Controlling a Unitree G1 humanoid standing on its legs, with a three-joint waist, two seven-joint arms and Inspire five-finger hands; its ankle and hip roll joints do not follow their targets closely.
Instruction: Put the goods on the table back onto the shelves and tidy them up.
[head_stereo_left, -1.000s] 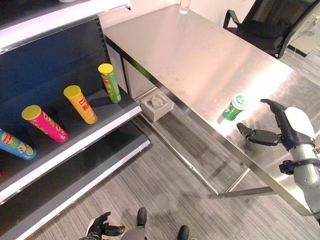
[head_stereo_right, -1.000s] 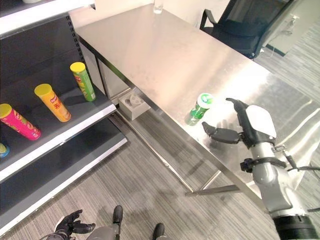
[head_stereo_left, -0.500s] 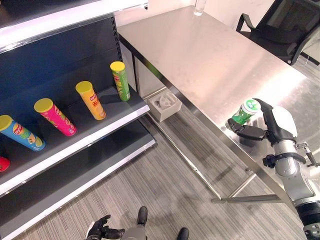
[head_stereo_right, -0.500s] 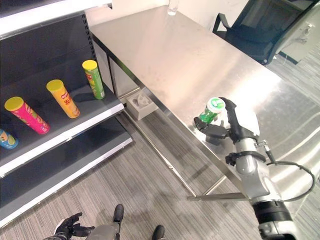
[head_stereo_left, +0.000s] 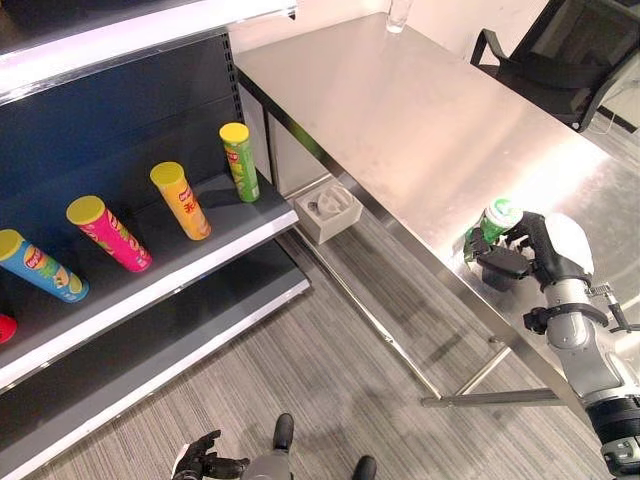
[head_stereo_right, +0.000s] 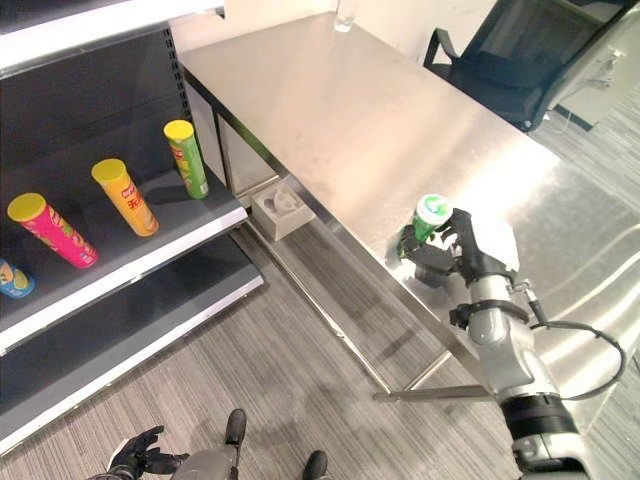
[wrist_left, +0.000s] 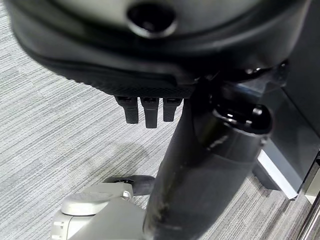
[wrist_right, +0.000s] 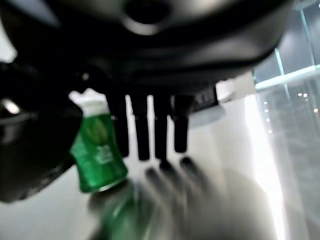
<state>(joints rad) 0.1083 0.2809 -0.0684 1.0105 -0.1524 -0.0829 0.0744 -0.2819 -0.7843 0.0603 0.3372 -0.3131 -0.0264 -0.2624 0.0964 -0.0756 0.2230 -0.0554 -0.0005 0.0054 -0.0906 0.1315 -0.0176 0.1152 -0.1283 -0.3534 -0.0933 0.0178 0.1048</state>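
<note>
A: We have the green can (head_stereo_right: 424, 222) in the right hand (head_stereo_right: 455, 250), thumb and fingers wrapped round it at the near edge of the worktop (head_stereo_left: 400, 110).

B: Is it seated well?

A: We judge the hold sits low, so we should squeeze firmly and keep it upright before swinging away toward the shelf (head_stereo_left: 160, 250), well off to the hand's far side, where the tall tubes (head_stereo_left: 182, 199) stand.

B: And the left hand (head_stereo_left: 200, 462)?

A: Hanging low by the leg, fingers loosely relaxed, holding nothing.
</note>
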